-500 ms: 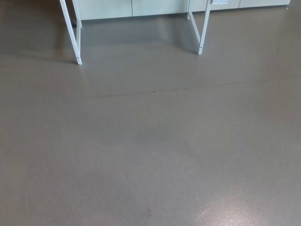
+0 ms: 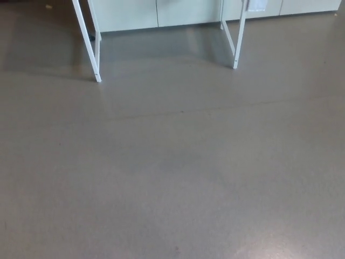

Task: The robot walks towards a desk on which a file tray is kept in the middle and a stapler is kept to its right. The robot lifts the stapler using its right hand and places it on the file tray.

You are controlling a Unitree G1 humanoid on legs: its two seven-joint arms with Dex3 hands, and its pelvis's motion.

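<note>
Only the lower part of the desk shows in the head view: a white left leg (image 2: pixel 88 40) and a white right leg (image 2: pixel 237 38) stand on the grey floor at the top of the picture. The desk top, the file tray and the stapler are out of the picture. Neither of my hands nor any part of my arms is visible.
Grey floor (image 2: pixel 172 172) fills most of the view, with a thin seam line (image 2: pixel 183 112) running across it. Pale cabinet fronts (image 2: pixel 161 12) stand behind the desk legs along the top edge.
The whole picture has shifted down and slightly right, so the desk legs sit lower and look a little larger: the camera has moved closer to the desk.
</note>
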